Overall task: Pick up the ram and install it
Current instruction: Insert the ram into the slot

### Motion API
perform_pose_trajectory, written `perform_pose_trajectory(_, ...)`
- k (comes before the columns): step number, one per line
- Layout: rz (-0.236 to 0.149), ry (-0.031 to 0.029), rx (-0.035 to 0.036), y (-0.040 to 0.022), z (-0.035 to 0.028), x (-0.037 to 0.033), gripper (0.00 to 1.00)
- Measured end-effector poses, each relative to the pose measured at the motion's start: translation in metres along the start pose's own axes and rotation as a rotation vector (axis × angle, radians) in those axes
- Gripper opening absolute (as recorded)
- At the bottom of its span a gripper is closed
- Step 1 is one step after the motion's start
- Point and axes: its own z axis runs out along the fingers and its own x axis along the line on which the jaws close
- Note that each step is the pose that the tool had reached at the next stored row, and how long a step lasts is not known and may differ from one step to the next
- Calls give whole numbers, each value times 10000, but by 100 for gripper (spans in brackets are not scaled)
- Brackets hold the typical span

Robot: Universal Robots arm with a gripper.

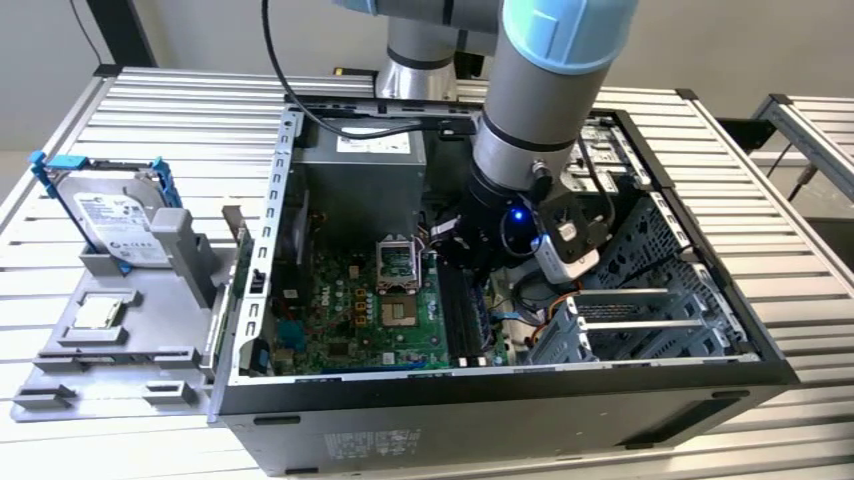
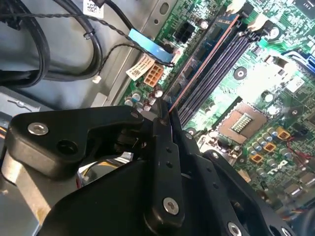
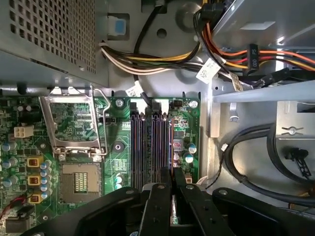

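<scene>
My gripper (image 1: 470, 258) is down inside the open computer case (image 1: 667, 370), over the green motherboard (image 1: 334, 320). In both wrist views its black fingers (image 2: 165, 118) (image 3: 172, 176) are shut on the ram (image 2: 203, 63) (image 3: 171, 143), seen edge-on as a thin dark strip with a coppery edge. The ram runs lengthwise along the black memory slots (image 3: 147, 147) (image 2: 221, 64), at the slot farthest from the processor socket (image 3: 74, 123). Whether it sits in that slot or hovers just above it, I cannot tell.
A silver hard drive in a blue frame (image 1: 114, 215) and a small square chip (image 1: 100, 313) rest on a grey holder outside the case, on the exterior view's left. Cable bundles (image 3: 162, 59), the power supply (image 1: 360, 165) and a metal drive cage (image 1: 641, 300) crowd around the arm.
</scene>
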Motion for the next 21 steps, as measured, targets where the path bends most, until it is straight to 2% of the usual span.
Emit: perform_pose_trajectory(21, -88, 0, 20, -11, 53, 36, 0)
